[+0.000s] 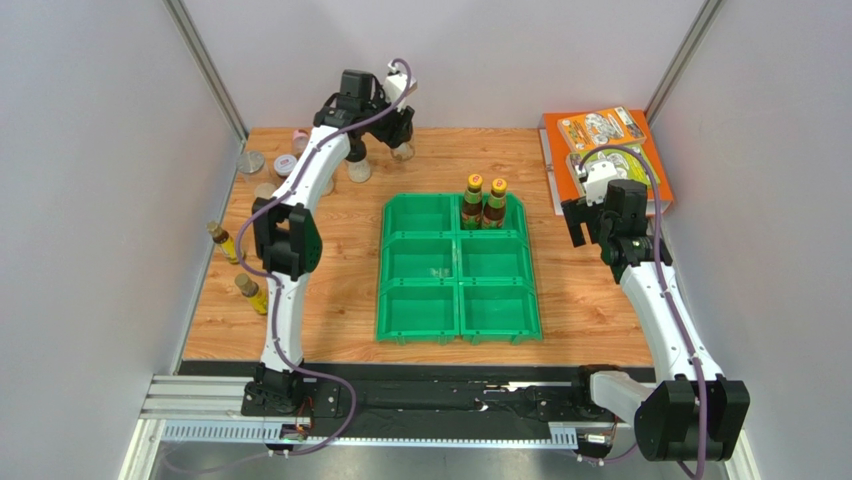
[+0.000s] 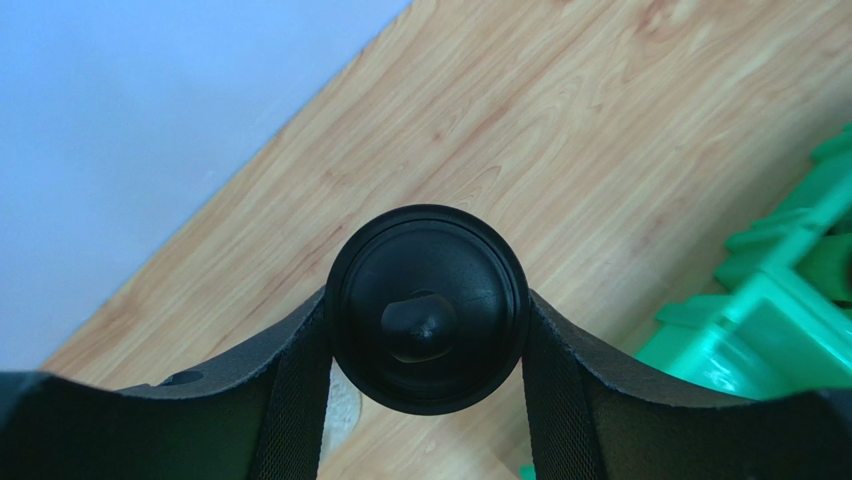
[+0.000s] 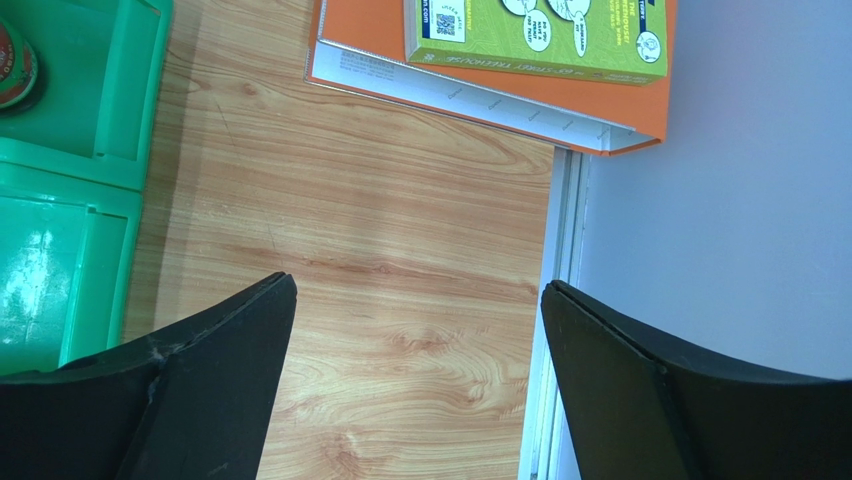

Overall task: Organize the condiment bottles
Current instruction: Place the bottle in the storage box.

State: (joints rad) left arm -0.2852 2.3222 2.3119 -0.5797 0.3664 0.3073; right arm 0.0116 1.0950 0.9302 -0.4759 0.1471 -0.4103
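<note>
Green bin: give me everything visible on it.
The green bin is glossy moulded plastic, six open compartments in two columns of three, flat on the wooden table mid-workspace. Its far right compartment holds two upright brown bottles with yellow-orange caps, side by side; the other five hold no bottles. Nothing else touches it.

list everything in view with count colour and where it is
table: one, wood-grain, under everything
bin: one, green, six compartments, table centre
brown bottles: two, yellow-orange caps, bin's far right compartment
amber bottles: two, table's left edge
clear jars: at least four, pale lids, far left corner
black-capped bottles: two, one gripped at the far side, one standing beside it
books: three, green and orange on a larger orange one, far right corner
left gripper: one, black, shut on a black-capped bottle
right gripper: one, black, open above bare table near the books
</note>
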